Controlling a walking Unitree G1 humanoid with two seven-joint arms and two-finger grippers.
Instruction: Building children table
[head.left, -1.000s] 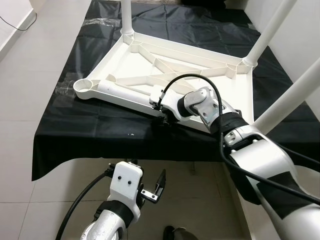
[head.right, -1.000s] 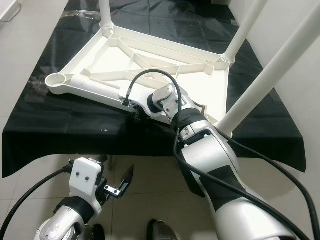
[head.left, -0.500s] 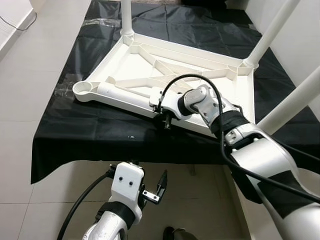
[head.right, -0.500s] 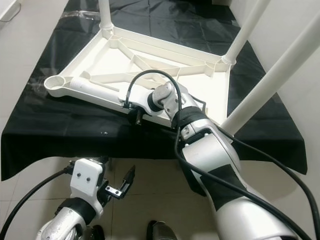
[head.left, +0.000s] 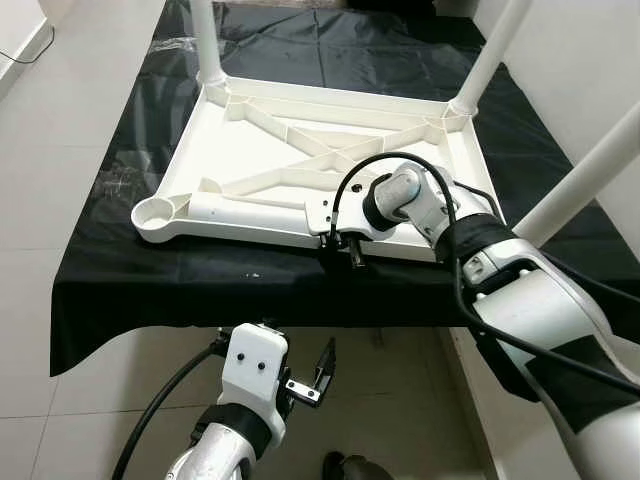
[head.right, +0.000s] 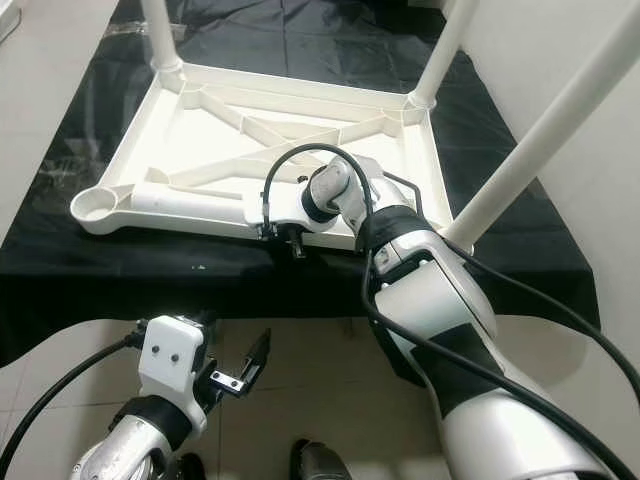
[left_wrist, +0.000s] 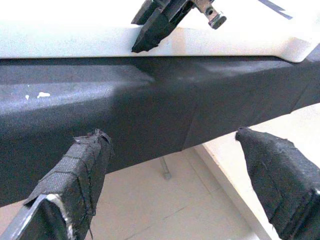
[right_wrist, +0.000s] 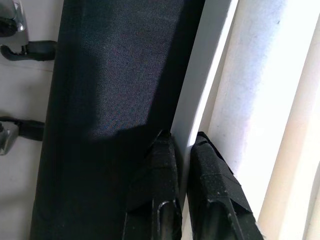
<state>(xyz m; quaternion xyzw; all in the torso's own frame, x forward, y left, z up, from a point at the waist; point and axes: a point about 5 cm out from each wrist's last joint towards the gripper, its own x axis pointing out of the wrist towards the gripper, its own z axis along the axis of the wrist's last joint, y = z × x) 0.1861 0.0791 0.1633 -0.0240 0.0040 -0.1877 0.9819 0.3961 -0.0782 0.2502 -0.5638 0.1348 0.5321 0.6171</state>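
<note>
Clamped on the near rim of the upturned children's table (head.left: 300, 150), the right claw (head.left: 344, 247) is seen with its two black fingers (right_wrist: 162, 200) drawn almost together, one on each face of the thin white edge. The rim is pinched from the front, probably so that the tabletop can be dragged or steadied on the counter (head.left: 110, 270) without being lifted. Just behind the claw lies the ribbed underside of the tabletop, turned face down so that the leg sockets point upward. Beside the claw, toward the robot's left, a loose white leg (head.left: 250, 208) lies flat inside the frame along the near rim, and beyond its end the empty corner socket (head.left: 155, 211) stands open; it is judged that this leg is meant for that socket. Farther from the claw, two legs (head.left: 203, 40) are already stood upright in the far corners, and a third (head.left: 585, 180) rises at the near corner on the robot's right. A black cloth (head.left: 330, 40) is spread under everything, probably to protect the plastic from scratches. At about tabletop height and nearer the robot, the left claw (head.left: 305, 375) is held over the floor (head.left: 60, 130) with its fingers (left_wrist: 75, 170) spread wide and nothing between them, facing the cloth's hanging edge, apparently kept ready.
</note>
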